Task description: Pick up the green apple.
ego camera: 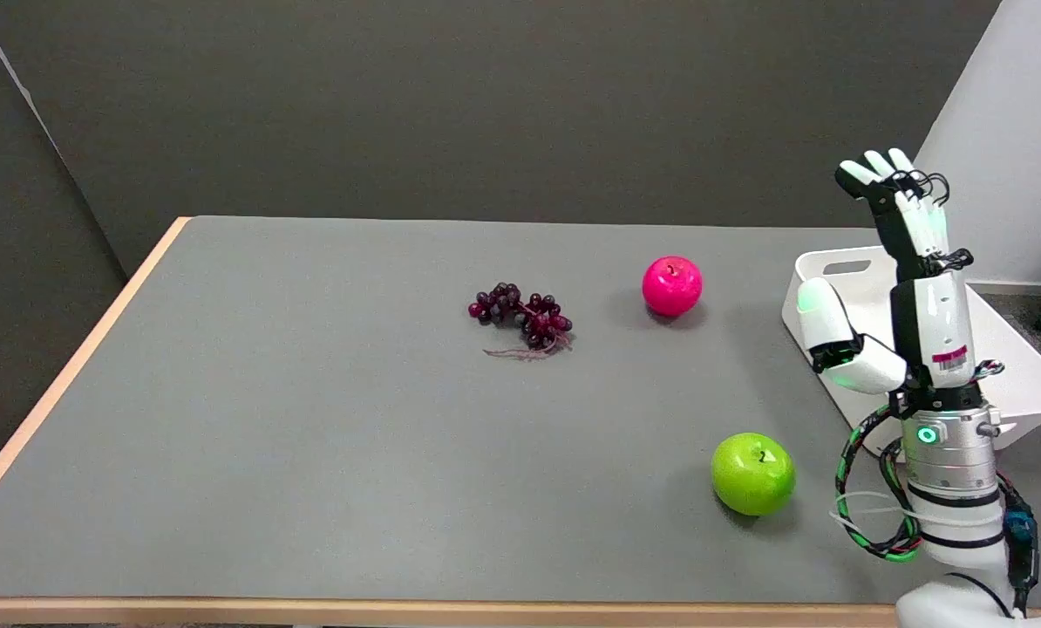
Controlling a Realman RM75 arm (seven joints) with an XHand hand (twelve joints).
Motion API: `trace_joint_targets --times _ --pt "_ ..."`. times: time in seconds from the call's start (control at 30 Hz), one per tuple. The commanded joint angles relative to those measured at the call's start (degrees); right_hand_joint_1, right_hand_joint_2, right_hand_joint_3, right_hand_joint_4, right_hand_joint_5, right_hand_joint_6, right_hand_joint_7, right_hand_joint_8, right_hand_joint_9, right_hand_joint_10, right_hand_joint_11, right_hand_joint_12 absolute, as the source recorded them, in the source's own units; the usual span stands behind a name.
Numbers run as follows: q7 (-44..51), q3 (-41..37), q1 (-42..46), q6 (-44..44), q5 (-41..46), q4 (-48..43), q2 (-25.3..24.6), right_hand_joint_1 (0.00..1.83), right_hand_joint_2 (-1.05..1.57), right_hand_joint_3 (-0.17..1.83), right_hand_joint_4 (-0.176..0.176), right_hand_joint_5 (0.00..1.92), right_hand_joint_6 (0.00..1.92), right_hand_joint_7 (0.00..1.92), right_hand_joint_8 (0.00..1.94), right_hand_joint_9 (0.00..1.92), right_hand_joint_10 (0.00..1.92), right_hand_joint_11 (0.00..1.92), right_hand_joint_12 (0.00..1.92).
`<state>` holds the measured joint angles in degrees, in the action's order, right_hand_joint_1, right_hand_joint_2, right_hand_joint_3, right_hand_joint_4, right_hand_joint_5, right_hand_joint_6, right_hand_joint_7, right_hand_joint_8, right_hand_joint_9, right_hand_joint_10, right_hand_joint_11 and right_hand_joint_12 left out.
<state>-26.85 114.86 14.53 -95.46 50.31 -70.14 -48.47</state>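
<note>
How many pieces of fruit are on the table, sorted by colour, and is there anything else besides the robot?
Green: 1, the green apple
Pink-red: 1, the pink apple
Dark purple: 1, the bunch of grapes
White: 1, the white bin, not a fruit
Total: 4 things, 3 of them fruit

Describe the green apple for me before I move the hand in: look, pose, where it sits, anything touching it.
The green apple is a glossy, bright lime-green, round fruit, plastic-looking, with a small dark stem in its top dimple. It sits upright and whole on the grey table, near the front edge on the right side, casting a soft shadow. Nothing touches it but the tabletop. The right hand is raised in the air beside it, fingers apart, holding nothing.
</note>
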Motion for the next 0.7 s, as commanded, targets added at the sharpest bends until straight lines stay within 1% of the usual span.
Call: trace_joint_targets --times 0.03,0.1,0.17,0.23,0.27,0.3,0.47,0.7 --pt "-0.2 -1.3 3.8 -3.0 -0.2 -0.4 2.0 0.33 0.73 0.97 -0.002 0.24 0.51 0.20 0.31 0.03 0.33 0.00 0.61" --pt "-0.2 -1.2 5.4 -5.1 -0.5 0.1 1.8 0.34 0.71 0.98 0.001 0.24 0.52 0.21 0.32 0.03 0.34 0.00 0.62" --pt "-0.3 -1.2 7.8 -6.7 -0.3 -0.4 1.8 0.38 0.68 0.98 0.014 0.25 0.54 0.23 0.34 0.03 0.44 0.00 0.67" --pt "-0.3 -1.4 10.3 -7.3 -0.2 -1.2 2.1 0.41 0.73 0.85 0.020 0.28 0.51 0.28 0.30 0.03 0.49 0.00 0.71" --pt "-0.3 -1.5 11.8 -7.5 -0.1 -1.6 2.3 0.41 0.71 0.87 0.021 0.29 0.52 0.28 0.32 0.03 0.52 0.00 0.74" --pt "-0.3 -1.4 13.1 -7.5 -0.1 -1.9 2.4 0.40 0.66 0.96 0.022 0.28 0.57 0.28 0.38 0.03 0.55 0.00 0.79" --pt "-0.3 0.4 17.5 -7.7 -0.4 -2.5 1.4 0.39 0.64 0.98 0.024 0.28 0.58 0.29 0.40 0.04 0.56 0.00 0.82" --pt "0.3 4.4 18.2 -6.6 -2.7 -2.2 0.3 0.35 0.62 0.96 0.021 0.27 0.57 0.29 0.40 0.03 0.57 0.00 0.83"
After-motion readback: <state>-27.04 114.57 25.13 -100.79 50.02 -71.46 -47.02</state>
